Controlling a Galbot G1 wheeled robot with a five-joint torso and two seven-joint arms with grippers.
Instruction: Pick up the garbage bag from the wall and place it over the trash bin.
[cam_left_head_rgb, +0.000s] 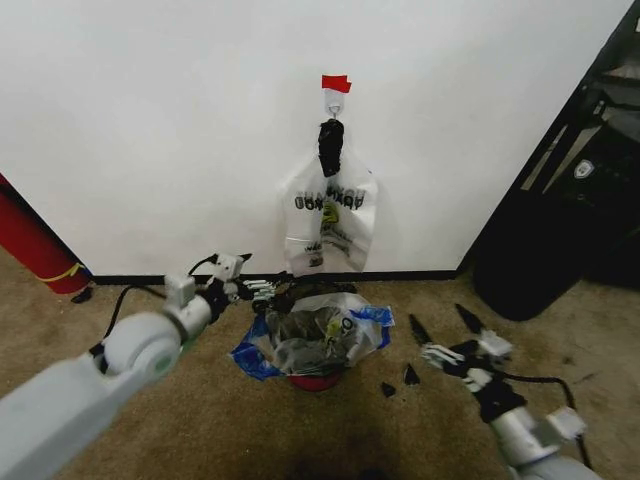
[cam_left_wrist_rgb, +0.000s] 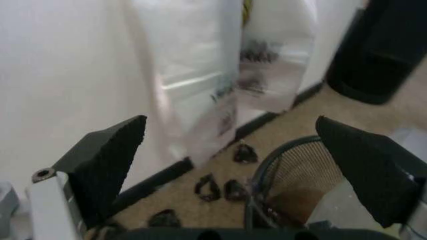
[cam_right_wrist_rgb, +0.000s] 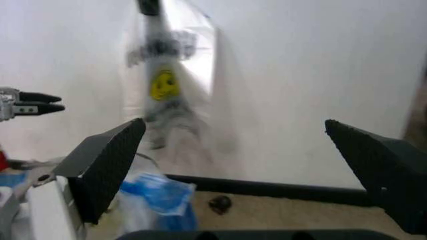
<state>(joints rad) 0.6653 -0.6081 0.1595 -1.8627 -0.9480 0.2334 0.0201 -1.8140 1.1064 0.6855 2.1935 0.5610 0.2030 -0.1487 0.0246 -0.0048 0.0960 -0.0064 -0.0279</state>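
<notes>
The see-through garbage bag with blue patches lies draped over the black mesh trash bin, whose red bottom rim shows beneath it. The bag's blue plastic also appears in the right wrist view. My left gripper is open and empty by the bin's far left edge, close to the wall. Right of the bin, above the carpet, my right gripper hangs open and empty.
A whitish printed bag bundle tied with black hangs from a hook under red tape. A tall black bag-like object stands at the right and a red cylinder at the left. Small black scraps lie on the carpet.
</notes>
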